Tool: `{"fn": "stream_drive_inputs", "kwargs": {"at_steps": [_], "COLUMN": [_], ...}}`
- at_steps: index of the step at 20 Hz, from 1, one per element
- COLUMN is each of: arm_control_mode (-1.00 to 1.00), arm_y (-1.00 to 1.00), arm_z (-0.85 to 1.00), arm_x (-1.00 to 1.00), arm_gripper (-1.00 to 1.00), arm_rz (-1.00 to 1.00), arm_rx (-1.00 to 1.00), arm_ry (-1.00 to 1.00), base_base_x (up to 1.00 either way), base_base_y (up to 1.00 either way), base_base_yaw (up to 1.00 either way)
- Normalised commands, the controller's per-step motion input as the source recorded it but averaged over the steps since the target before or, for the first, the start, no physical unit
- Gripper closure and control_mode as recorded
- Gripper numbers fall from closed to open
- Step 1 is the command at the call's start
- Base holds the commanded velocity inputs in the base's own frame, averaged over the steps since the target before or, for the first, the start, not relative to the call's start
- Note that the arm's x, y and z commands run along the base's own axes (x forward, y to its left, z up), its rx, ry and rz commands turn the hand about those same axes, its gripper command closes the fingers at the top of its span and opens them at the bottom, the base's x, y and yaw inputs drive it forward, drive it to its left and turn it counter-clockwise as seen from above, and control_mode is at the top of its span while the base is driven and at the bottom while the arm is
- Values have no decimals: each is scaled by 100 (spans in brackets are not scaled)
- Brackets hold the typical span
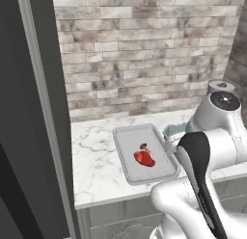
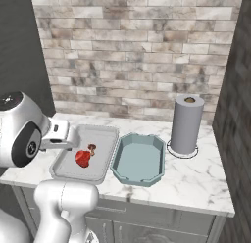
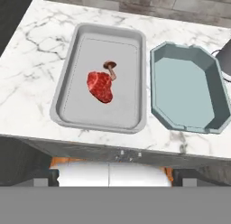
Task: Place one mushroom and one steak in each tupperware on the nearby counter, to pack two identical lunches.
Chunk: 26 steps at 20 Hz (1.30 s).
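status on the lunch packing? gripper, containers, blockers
Gripper open, holding nothing. Grey tupperware holds one red steak and one mushroom, touching. Teal tupperware not yet filled. Paper towel roll stands right of it, not in the way.

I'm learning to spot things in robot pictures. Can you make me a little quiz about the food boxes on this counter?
1. True or false: the teal tupperware has food in it.
2. What lies in the grey tupperware? A) only a mushroom B) a red steak and a mushroom C) nothing
3. Fill in: the paper towel roll stands on the counter, on the far side of the ______ tupperware from the grey one.

Key: 1 false, it is empty. 2 B, they lie close together, near its middle. 3 teal.
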Motion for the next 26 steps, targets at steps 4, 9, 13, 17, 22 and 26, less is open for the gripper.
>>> {"fn": "stream_drive_inputs", "kwargs": {"at_steps": [4,9,13,17,22,26], "arm_control_mode": [100,100,100,100,100,100], "arm_y": [-28,0,0,0,0,0], "arm_z": [0,0,0,0,0,0], "arm_x": [-50,0,0,0,0,0], "arm_gripper": [-100,-100,-100,-100,-100,-100], "arm_rz": [0,0,0,0,0,0], "arm_rx": [1,0,0,0,0,0], "arm_ry": [-9,0,0,0,0,0], "base_base_x": [-50,-100,-100,-100,-100,-98], "base_base_y": [-28,-30,-13,8,34,86], "base_base_yaw": [0,0,0,0,0,0]}}
